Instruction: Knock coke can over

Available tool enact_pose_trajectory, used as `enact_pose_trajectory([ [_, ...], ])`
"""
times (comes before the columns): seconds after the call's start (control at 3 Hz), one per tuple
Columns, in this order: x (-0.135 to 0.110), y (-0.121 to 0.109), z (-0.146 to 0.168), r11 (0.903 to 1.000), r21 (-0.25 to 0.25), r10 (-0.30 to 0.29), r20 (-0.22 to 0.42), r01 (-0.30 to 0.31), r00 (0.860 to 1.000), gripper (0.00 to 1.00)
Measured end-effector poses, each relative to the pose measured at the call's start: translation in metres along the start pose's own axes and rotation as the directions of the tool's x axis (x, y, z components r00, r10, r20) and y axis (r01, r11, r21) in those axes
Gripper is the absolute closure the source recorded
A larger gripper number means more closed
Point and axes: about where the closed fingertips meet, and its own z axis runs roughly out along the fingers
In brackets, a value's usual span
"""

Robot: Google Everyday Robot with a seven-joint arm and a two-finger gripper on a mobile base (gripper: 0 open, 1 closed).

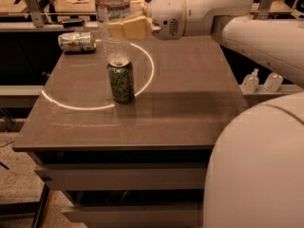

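Note:
A green can (120, 80) stands upright near the middle of the brown table (190, 108). A pale silver can with red and green markings (76, 41) lies on its side at the table's far left corner. I cannot tell which one is the coke can. A clear plastic bottle (112, 13) is held up above and behind the green can. My gripper (124, 29) hangs above the table's far edge, holding the bottle, behind and above the green can and apart from it.
A bright ring of light (97, 80) lies on the tabletop around the green can. Two small white bottles (260, 81) sit on a ledge to the right. My white arm (247, 18) and body (261, 170) fill the right side. Benches with clutter stand behind.

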Motion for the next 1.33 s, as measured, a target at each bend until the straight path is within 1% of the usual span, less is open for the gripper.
enact_pose_trajectory([
  [0.67,0.007,0.0044,0.0,0.9997,0.002,0.024,-0.001,-0.024,1.0,1.0],
  [1.0,0.0083,0.0059,0.0001,0.9995,0.003,0.032,0.001,-0.032,1.0,0.9],
  [1.33,0.0068,0.0067,0.0021,0.9999,-0.001,-0.012,0.003,0.012,1.0,0.67],
])
